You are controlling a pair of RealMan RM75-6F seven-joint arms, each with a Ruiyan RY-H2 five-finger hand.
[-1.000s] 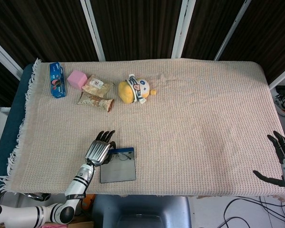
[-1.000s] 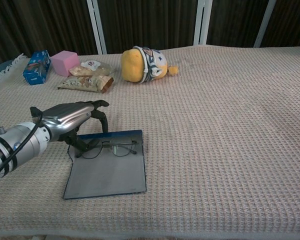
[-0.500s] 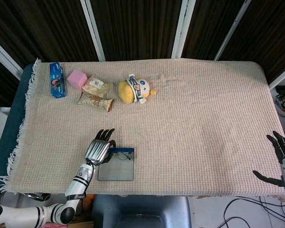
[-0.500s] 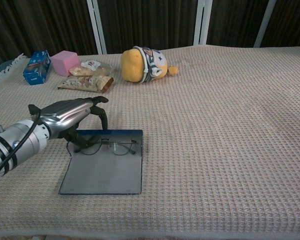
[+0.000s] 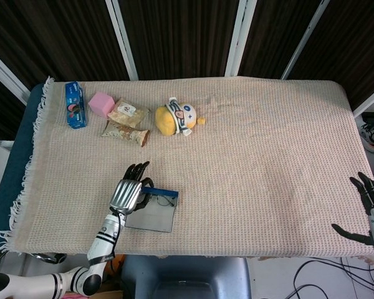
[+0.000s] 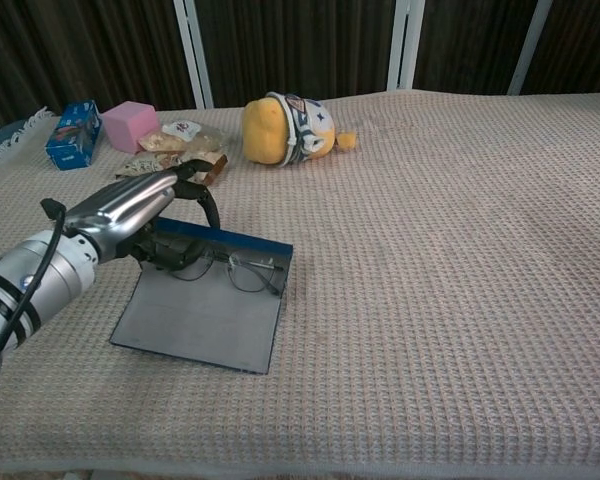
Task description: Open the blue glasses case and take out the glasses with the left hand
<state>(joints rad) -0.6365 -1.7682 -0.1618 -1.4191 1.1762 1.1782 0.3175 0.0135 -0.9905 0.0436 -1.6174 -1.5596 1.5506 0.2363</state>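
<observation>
- Head view: the blue glasses case point(image 5: 151, 212) is seen open, lifted by the left hand, near the table's front edge, at about 7 o'clock from the table's middle, its flat lid spread toward the robot.
- The opening step is judged done; the glasses point(image 5: 163, 200) are seen inside the case along its far edge, so the taking out is judged not finished.
- The left hand point(image 5: 126, 194) is placed over the case's 10 o'clock corner, with the fingers pointing away from the robot and curled down past the rim.
- The right hand point(image 5: 369, 202) is seen at the table's 4 o'clock edge, well apart from the case, with its fingers spread and nothing held.
- Chest view: the left hand point(image 6: 130, 213) is shown from the side, its fingers point(image 6: 198, 190) arched over the case's point(image 6: 200, 315) raised blue rim, with the lower fingers reaching down by the left end of the glasses point(image 6: 232, 266).
- Whether the frame is actually pinched cannot be told; the contact is hidden under the hand.
- Only here are the glasses' lenses and temple seen plainly, as is the case's rim standing up; the right hand is not shown.
- Only the head view shows the right hand and the case's place relative to the whole table.
</observation>
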